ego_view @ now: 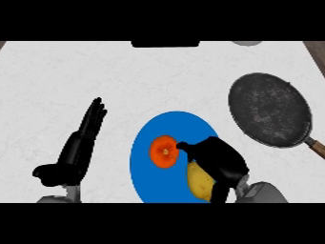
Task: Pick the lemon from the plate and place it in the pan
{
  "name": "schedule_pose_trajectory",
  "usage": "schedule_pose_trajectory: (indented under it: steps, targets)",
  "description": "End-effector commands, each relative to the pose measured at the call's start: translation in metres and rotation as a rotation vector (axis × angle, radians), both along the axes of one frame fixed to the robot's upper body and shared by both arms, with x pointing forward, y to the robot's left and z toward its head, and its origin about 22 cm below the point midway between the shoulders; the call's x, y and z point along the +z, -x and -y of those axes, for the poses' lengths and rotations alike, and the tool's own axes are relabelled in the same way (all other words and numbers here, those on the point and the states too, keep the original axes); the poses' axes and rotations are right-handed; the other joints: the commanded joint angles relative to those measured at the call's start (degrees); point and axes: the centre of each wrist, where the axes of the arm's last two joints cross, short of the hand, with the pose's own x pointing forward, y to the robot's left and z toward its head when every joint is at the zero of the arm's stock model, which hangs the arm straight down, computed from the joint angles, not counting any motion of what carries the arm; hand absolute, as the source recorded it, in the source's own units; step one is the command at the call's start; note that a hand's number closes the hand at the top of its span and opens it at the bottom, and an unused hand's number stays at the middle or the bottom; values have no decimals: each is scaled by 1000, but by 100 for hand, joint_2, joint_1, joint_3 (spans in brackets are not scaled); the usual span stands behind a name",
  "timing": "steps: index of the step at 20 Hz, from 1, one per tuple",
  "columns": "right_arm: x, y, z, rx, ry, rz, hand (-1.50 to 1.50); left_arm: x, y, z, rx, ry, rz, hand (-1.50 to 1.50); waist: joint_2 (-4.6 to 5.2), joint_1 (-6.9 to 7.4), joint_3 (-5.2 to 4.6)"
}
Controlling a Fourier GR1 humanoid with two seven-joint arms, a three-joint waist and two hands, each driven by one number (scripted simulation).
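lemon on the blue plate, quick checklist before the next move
1. Lemon on the blue plate: ok.
2. Right hand over the lemon: ok.
3. Fingers closed round the lemon: cannot tell, the hand hides part of it.
4. Orange fruit beside the lemon, apart from it: ok, but close to the hand.
5. Pan holds nothing, handle toward the lower right: ok.
6. Left hand open, resting left of the plate: ok.

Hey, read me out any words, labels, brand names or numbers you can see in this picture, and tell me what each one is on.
There are none to read.
The blue plate, the orange fruit, the lemon and the pan carry no writing.
Both hands, the left hand and the right hand, are plain black.
The white counter shows only faint marbling, and the dark shape at its far edge bears no sign.
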Motion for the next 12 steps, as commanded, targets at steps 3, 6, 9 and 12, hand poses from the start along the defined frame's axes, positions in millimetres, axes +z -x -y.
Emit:
schedule_pose_trajectory:
  steps: [3,6,9,12]
  targets:
    - [19,67,8,-259,-26,78,150,-18,18,5,20,10,-22,0,27,-100,29]
    - [54,85,1,-327,-81,237,150,-5,9,-3,16,-3,-5,0,27,-56,31]
    - [72,95,6,-367,-191,366,150,-3,-6,-9,15,-9,-6,0,51,-58,34]
    - [94,116,7,-424,-304,410,150,-11,5,-2,-2,-3,-6,0,52,-14,35]
